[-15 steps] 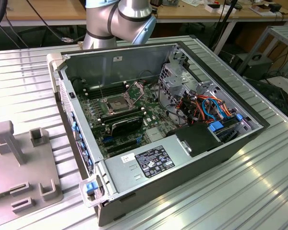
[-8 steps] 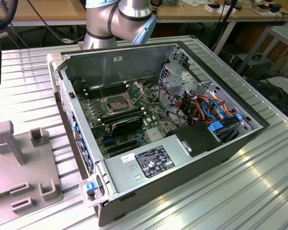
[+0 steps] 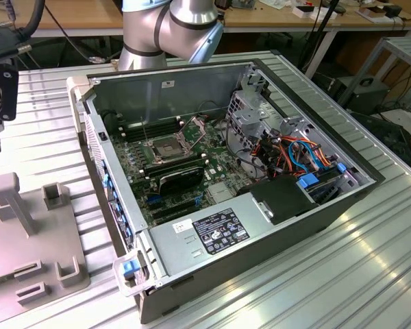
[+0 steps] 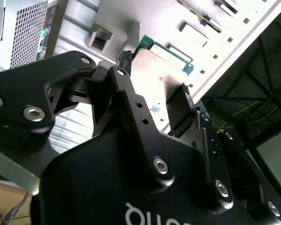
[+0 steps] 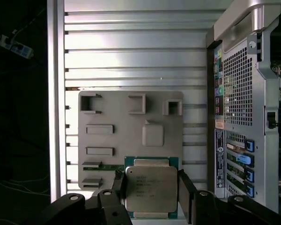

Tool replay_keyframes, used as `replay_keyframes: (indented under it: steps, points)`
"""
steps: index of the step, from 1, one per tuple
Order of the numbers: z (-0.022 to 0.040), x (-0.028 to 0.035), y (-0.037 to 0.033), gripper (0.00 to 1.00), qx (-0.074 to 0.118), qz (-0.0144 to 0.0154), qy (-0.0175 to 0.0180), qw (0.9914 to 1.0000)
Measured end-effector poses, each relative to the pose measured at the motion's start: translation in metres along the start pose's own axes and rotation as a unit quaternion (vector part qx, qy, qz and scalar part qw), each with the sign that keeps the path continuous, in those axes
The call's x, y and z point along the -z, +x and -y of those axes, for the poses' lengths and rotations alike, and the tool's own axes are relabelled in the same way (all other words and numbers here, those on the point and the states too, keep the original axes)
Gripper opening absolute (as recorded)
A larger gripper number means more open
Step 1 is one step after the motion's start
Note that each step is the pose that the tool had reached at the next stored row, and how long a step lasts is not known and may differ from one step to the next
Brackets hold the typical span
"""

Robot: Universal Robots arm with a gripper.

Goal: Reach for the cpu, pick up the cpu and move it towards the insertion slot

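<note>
First wrist view: silvery square cpu (image 5: 151,188), green-edged.

My gripper (image 5: 151,190) is black; the cpu (image 5: 151,189) is silvery with green edge, the tray (image 5: 112,140) plain grey, the table (image 5: 131,61) ribbed silver.

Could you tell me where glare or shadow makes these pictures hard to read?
In the second wrist view, glare washes out the cpu above the tool. In the first wrist view the cpu is evenly lit, with darkness beside the table. In the exterior view, the insertion slot sits in shade.
</note>
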State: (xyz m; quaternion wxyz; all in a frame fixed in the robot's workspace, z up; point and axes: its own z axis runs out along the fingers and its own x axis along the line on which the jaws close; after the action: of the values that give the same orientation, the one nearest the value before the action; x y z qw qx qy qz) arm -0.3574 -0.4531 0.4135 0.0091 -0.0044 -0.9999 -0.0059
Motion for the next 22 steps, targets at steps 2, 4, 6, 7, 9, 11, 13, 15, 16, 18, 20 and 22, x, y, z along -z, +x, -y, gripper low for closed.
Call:
replay_keyframes:
  steps: [2, 4, 6, 7, 9, 11, 13, 15, 16, 18, 20, 22]
  points:
    - [0.0, 0.0, -0.0023, 0.55, 0.0, 0.0, 0.0, 1.0]
    - [0.0, 0.0001, -0.0046, 0.55, 0.0, 0.0, 0.0, 1.0]
    - [-0.0001, 0.0002, -0.0076, 0.55, 0.0, 0.0, 0.0, 1.0]
    - [-0.0001, 0.0001, -0.0097, 0.55, 0.0, 0.0001, -0.0001, 1.0]
    - [-0.0001, 0.0002, -0.0133, 0.55, 0.0, 0.0, 0.0, 1.0]
    - [-0.0002, 0.0002, -0.0164, 0.55, 0.0, 0.0, 0.0, 1.0]
    - [-0.0002, 0.0003, -0.0195, 0.55, 0.0, 0.0, 0.0, 1.0]
    - [-0.0002, 0.0004, -0.0227, 0.55, 0.0, 0.0, 0.0, 1.0]
    - [-0.0002, 0.0005, -0.0245, 0.55, 0.0, 0.0, 0.0, 1.0]
    - [-0.0003, 0.0005, -0.0286, 0.55, 0.0, 0.0, 0.0, 1.0]
    - [-0.0003, 0.0005, -0.031, 0.55, 0.0, 0.0, 0.0, 1.0]
    - [-0.0003, 0.0006, -0.0331, 0.55, 0.0, 0.0, 0.0, 1.0]
